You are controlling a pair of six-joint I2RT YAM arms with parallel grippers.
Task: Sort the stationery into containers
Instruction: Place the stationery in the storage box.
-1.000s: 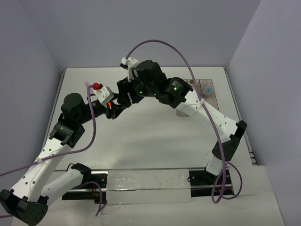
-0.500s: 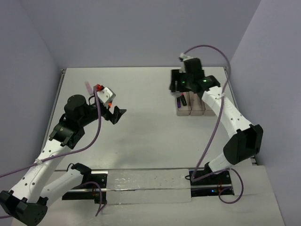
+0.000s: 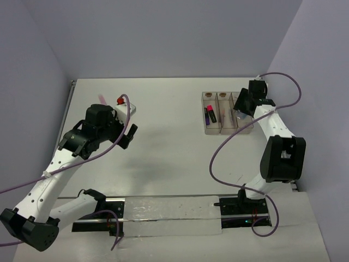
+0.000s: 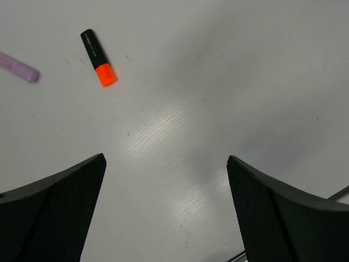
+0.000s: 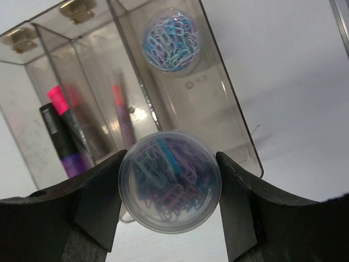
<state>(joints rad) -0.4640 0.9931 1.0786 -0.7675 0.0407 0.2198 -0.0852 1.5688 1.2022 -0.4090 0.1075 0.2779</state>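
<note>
My right gripper (image 5: 170, 164) is shut on a round clear pot of coloured paper clips (image 5: 170, 192) and holds it over the near end of the right bin (image 5: 229, 117). A second such pot (image 5: 172, 37) lies at that bin's far end. The three joined clear bins (image 3: 213, 131) stand at the right of the table. The left bin holds a pink highlighter (image 5: 61, 112) and a purple one (image 5: 76, 162). The middle bin holds a thin pink stick (image 5: 122, 117). My left gripper (image 4: 166, 158) is open and empty above bare table. An orange highlighter (image 4: 98, 58) and a pale pink stick (image 4: 19, 68) lie beyond it.
In the top view the right gripper (image 3: 241, 108) is by the right side wall and the left gripper (image 3: 128, 135) is at the table's left. A pink stick (image 3: 102, 99) lies near the table's left edge (image 3: 70, 103). The back wall is close behind the bins.
My right arm has swung from beside the left gripper across to the bins, now over the right bin with the pot. My left gripper has turned downward and drawn back slightly.
</note>
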